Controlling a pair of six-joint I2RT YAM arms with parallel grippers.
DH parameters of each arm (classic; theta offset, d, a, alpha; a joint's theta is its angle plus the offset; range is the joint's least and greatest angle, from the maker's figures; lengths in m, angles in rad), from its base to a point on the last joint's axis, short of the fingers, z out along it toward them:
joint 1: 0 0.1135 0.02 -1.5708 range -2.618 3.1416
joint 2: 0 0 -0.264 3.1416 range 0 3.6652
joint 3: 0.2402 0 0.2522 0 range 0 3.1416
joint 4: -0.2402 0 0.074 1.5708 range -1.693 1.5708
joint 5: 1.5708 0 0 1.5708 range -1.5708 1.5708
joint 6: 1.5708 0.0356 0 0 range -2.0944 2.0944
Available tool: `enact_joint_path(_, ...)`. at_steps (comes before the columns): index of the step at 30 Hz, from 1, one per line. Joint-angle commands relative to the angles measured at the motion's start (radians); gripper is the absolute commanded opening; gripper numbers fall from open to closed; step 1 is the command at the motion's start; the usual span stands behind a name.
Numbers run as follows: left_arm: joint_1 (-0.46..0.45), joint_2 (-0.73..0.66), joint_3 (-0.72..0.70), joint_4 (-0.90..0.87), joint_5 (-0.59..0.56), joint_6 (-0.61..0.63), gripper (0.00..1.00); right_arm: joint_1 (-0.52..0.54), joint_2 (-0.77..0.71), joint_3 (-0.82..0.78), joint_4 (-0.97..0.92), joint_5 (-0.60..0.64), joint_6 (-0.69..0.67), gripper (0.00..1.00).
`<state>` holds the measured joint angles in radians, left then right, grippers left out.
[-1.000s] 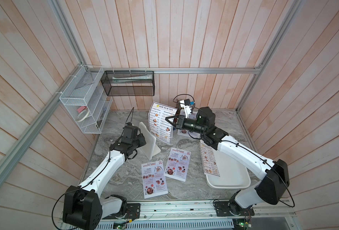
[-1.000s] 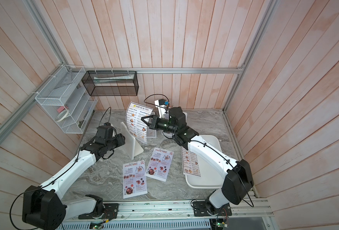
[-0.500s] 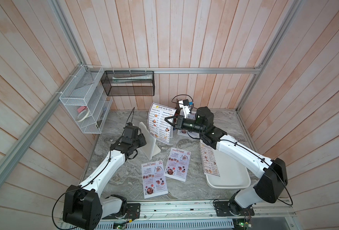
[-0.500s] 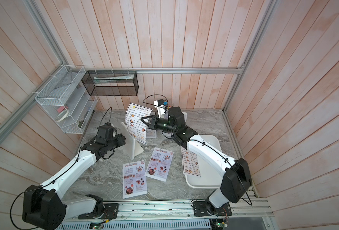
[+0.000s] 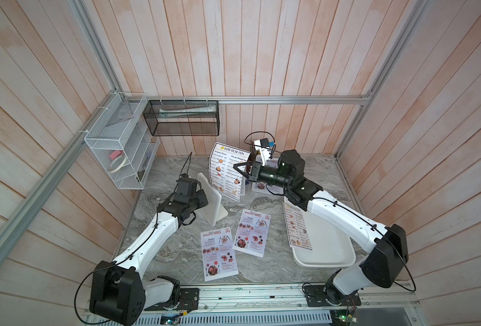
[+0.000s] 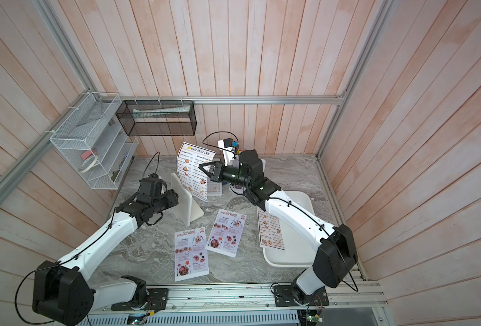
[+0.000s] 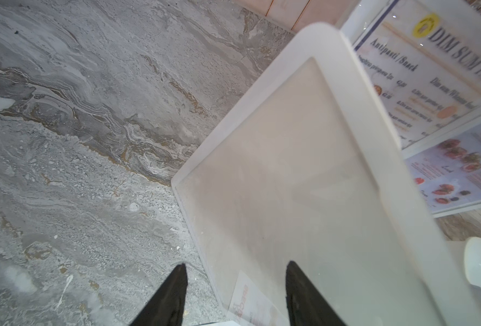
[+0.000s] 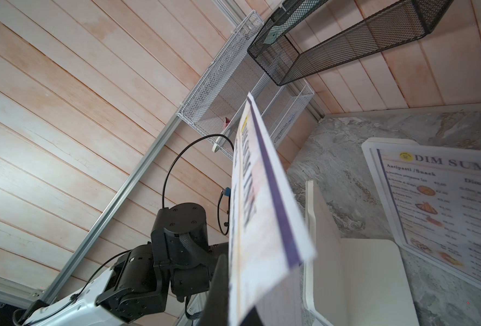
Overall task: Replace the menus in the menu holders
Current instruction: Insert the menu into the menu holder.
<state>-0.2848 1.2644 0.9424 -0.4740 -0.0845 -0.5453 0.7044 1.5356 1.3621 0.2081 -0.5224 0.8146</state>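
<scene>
In both top views, the right hand (image 5: 238,169) was clamped fully shut on the near edge of a black-headed "DIM SUM INN" paper menu sheet (image 5: 225,166), held on end with its heading uppermost. The empty white slanted plastic menu holder (image 5: 211,201) stood on the grey marbled bench (image 5: 262,203) at about seven o'clock from that hand. The left wrist view showed the left hand (image 7: 236,271) about half open, its black fingers (image 7: 174,285) astride the holder's side edge and gripping nothing I could see. In the right wrist view the held sheet ran edge-on beside the holder's upright panel; whether they touched I could not tell.
</scene>
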Motion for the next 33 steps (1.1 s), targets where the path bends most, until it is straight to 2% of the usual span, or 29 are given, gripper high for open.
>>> enact_joint_path(1, -0.003, -0.003, 0.024, -0.01, -0.017, 0.004, 0.58, 0.004, 0.008, 0.02, -0.01, -0.015, -0.017, 0.0)
enact_joint_path(33, -0.012, -0.003, 0.038, -0.022, -0.026, 0.016, 0.58, -0.005, 0.045, 0.04, -0.042, 0.004, -0.037, 0.0)
